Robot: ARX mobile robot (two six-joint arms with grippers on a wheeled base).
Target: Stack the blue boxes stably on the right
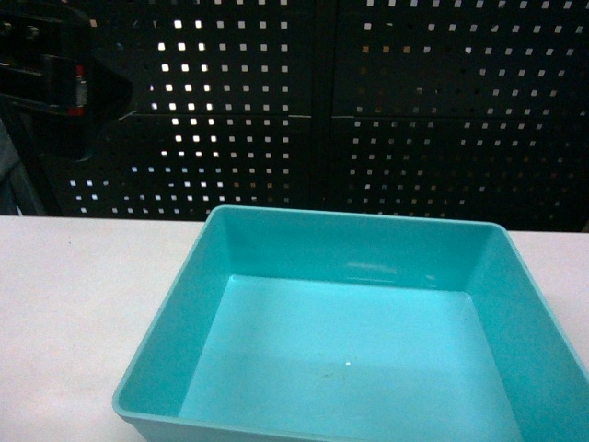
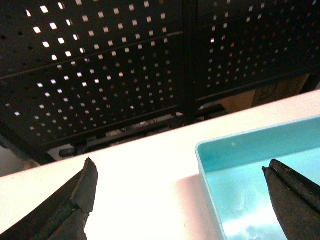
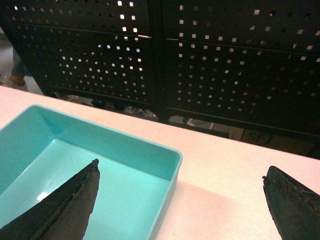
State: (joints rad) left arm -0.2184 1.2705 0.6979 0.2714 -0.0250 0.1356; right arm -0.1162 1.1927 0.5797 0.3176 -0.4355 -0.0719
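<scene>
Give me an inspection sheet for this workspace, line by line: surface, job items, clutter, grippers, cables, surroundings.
Surface: white table, bare around the tub.
Job's things: one light turquoise tub, upright and empty; the larger royal-blue one is not in view.
Clutter: nothing seen.
Grippers: left gripper open, straddling the tub's left wall; right gripper open, straddling its right wall; only the left one shows in the head view.
Cables: nothing seen.
Surroundings: black perforated panels behind the table, light showing through the holes.

Each claw (image 2: 180, 200) has black, tapered, rough-edged fingers (image 3: 70, 200).
</scene>
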